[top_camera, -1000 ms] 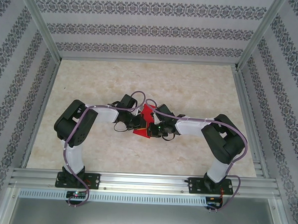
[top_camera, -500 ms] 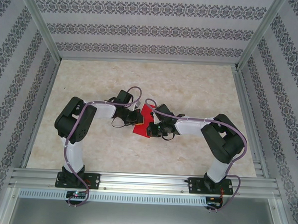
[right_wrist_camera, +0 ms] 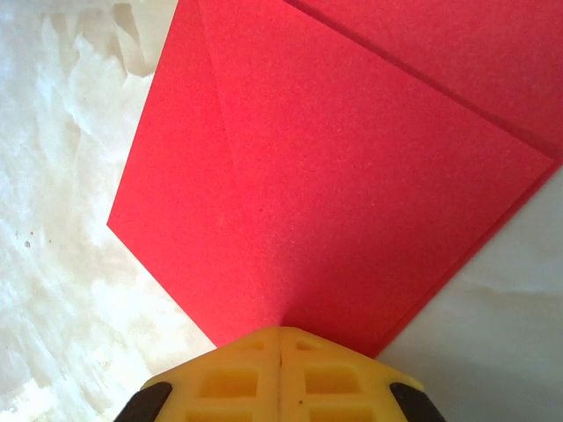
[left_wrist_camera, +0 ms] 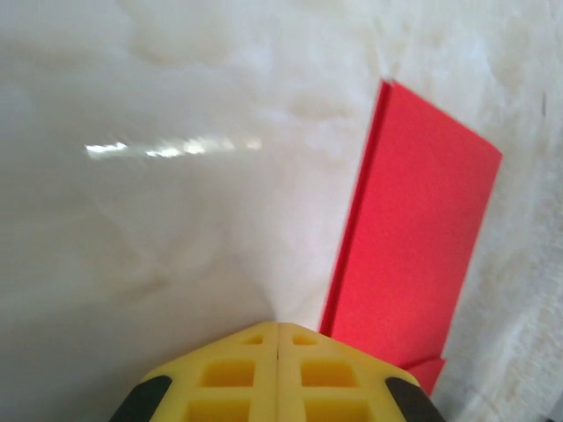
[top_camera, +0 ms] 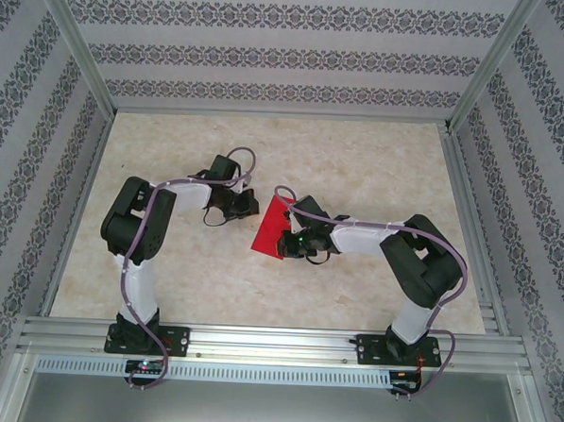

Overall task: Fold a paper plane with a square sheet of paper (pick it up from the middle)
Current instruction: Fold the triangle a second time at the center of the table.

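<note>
My left pincer [top_camera: 247, 207] has backed off leftward, closed on nothing. My right pincer [top_camera: 292, 242] keeps pressing down on the folded red sheet [top_camera: 266, 237] (next crease, probably).

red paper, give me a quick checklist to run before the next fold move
1. Hold: ok, the right hand is shut and pressing down on the near edge of the red paper.
2. Other arm free: ok, the left hand is shut on nothing, beside the paper.
3. A fold in place: ok, a crease and a second layer show in the right wrist view.
4. Paper lying flat on the table: ok.
5. Room between the arms: ok, a gap separates the two hands in the top view.
</note>
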`<state>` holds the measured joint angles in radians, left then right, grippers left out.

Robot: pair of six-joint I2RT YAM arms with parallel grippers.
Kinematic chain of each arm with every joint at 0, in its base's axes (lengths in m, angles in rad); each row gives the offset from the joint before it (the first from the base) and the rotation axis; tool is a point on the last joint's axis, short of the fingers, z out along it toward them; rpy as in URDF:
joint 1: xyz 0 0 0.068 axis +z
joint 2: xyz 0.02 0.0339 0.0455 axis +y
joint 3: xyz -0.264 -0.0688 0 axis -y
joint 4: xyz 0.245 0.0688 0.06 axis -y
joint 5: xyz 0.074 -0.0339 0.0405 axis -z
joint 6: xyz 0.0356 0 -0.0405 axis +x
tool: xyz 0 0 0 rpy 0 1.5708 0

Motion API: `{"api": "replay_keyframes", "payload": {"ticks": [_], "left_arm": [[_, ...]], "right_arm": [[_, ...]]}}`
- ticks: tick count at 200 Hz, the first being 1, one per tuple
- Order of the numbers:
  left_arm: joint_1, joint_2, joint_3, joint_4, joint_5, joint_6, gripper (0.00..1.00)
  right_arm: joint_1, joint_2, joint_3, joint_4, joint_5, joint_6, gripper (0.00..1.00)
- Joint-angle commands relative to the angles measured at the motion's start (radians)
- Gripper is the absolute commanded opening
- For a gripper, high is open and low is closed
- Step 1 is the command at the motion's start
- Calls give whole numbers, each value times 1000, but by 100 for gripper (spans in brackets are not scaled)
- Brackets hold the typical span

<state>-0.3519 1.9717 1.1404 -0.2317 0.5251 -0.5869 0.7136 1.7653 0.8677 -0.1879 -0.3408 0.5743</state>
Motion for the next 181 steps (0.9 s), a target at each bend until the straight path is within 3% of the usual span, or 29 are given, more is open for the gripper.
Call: {"api": "replay_keyframes", "payload": {"ticks": [1,19,64,112,181], "left_arm": [[12,-65,27,-57,-96,7,6],[10,-137,-1,-73,-108,-25,10],[-25,-278,-97,-61,-119,-91,37],[-86,-318,-175,18,-69,-167,46],[-157,-278,-231,123,-17,-260,41]], "right_arm": [[15,6,-28,-284,75,-20,8],[9,-84,43,-257,64,5,15],[-63,-248,108,-165,173,59,45],[-149,-193,95,-115,93,18,48],[-152,-21,119,-69,-14,-1,43]]}}
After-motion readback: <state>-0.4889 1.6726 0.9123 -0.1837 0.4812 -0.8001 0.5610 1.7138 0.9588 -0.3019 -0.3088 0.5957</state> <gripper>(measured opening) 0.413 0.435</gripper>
